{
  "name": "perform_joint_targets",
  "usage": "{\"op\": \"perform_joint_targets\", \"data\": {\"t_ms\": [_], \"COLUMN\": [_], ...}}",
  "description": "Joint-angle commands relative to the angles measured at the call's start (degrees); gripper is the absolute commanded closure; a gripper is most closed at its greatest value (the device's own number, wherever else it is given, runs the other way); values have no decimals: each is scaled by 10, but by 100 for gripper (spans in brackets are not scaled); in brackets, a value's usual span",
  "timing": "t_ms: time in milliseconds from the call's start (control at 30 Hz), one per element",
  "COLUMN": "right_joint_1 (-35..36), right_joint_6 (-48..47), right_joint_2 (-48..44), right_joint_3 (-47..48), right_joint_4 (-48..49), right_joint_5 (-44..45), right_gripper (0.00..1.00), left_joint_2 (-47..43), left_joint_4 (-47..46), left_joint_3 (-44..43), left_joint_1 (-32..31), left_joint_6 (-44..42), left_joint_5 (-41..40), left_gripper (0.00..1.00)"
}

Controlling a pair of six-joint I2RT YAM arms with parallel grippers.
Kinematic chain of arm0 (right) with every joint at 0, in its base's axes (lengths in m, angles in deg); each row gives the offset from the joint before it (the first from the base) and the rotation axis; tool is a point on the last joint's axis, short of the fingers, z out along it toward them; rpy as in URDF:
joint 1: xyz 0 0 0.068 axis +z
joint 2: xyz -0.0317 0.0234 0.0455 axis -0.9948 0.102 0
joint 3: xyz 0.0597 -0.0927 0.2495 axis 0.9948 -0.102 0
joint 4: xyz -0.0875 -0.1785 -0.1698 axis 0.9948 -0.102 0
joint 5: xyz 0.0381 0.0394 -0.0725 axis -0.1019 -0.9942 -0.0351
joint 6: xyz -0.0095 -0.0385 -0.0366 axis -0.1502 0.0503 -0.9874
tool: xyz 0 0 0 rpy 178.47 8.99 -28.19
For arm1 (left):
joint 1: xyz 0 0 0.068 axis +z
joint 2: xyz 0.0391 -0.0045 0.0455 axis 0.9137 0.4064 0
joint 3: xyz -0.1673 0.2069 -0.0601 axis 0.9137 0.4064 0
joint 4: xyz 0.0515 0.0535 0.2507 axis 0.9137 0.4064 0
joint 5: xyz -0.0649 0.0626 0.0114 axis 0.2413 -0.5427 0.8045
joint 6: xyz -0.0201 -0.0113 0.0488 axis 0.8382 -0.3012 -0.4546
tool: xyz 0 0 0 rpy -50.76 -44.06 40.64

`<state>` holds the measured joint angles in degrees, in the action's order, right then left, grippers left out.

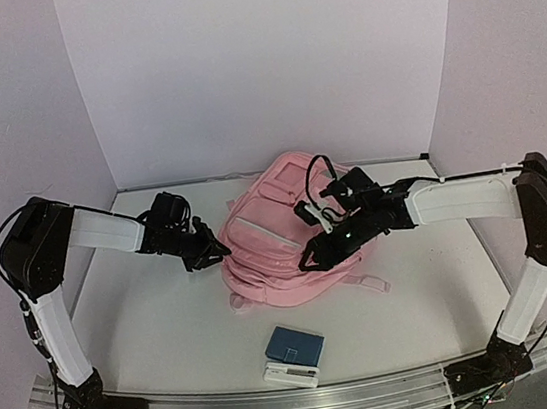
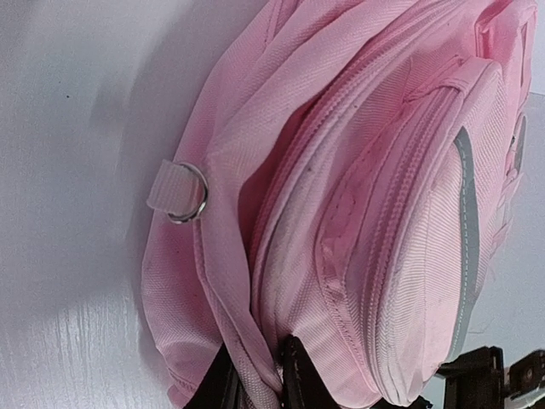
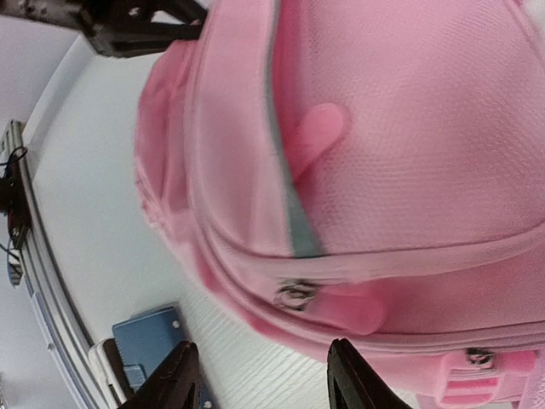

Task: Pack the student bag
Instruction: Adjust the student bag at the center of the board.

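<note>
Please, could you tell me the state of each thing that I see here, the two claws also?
student bag: lies front up, zipped shut as far as visible.
left claw: shut on a fold of the bag's side.
right claw: open, over the bag.
blue case: closed, lying beside a white box, outside the bag.

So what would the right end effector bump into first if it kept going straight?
Most likely the pink backpack, near the metal zipper pull just ahead of the open right end effector. Nothing else sits between them, though the depth is hard to judge.
</note>
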<state>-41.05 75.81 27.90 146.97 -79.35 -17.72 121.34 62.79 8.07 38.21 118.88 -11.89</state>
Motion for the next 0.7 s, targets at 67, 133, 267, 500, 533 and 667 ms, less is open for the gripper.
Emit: {"op": "perform_joint_targets", "data": {"t_ms": [67,133,267,500,533,667], "right_joint_1": [29,29,29,28,28,29], "right_joint_6": [42,69,99,37,23,-20], "right_joint_2": [-61,-64,-61,-22,-18,0], "right_joint_3": [-31,-35,-34,-13,-11,-2], "right_joint_4": [32,43,45,49,49,48], "right_joint_5": [31,94,214,203,198,184], "right_gripper": [55,54,50,45,45,48], "left_joint_2": [6,7,5,2,1,2], "left_joint_4": [-14,-15,-15,-10,-10,-12], "left_joint_3": [-8,-7,-2,-1,-2,-2], "left_joint_1": [-4,-5,-5,-5,-5,-5], "left_joint_6": [4,5,8,6,6,9], "left_joint_5": [-11,-12,-13,-13,-13,-13], "left_gripper": [86,88,90,91,91,95]}}
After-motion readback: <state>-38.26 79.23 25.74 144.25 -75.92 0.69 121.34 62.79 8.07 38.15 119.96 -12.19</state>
